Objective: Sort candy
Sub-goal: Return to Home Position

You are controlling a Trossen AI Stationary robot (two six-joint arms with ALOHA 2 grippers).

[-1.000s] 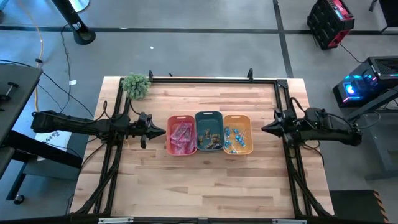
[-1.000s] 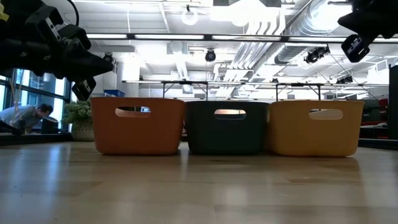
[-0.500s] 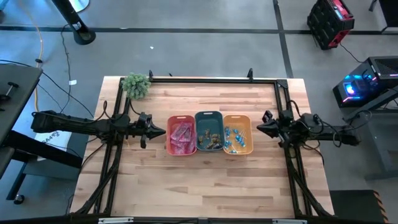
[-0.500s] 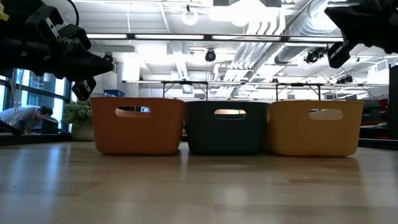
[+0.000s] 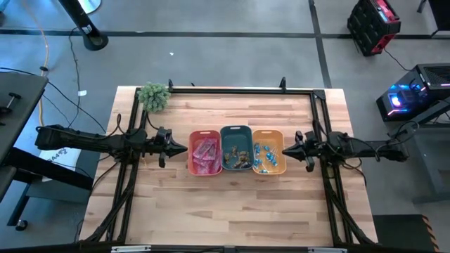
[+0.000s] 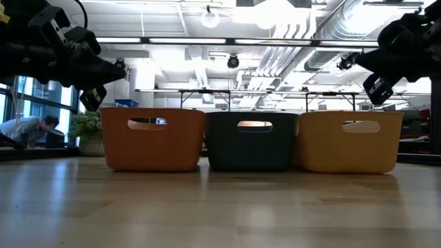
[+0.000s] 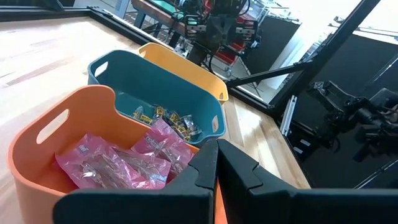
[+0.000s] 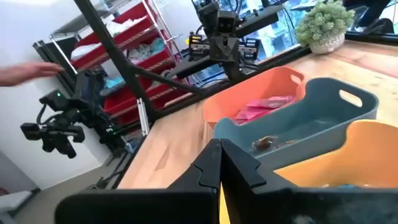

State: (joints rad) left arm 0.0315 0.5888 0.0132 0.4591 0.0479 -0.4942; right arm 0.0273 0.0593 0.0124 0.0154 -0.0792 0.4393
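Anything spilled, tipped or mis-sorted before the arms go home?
Nothing stands out. Bins upright in a row: pink packets in red bin, brownish pieces in teal bin, blue lollipops in orange bin; none seen on the table. Left claw and right claw flank them, shut.

The slender matte-black left arm (image 5: pixel 84 138) and right arm (image 5: pixel 365 147) trail thin black cables (image 5: pixel 402 131), tapering to a dark angular left pincer (image 5: pixel 184 148) and right pincer (image 5: pixel 285 150).
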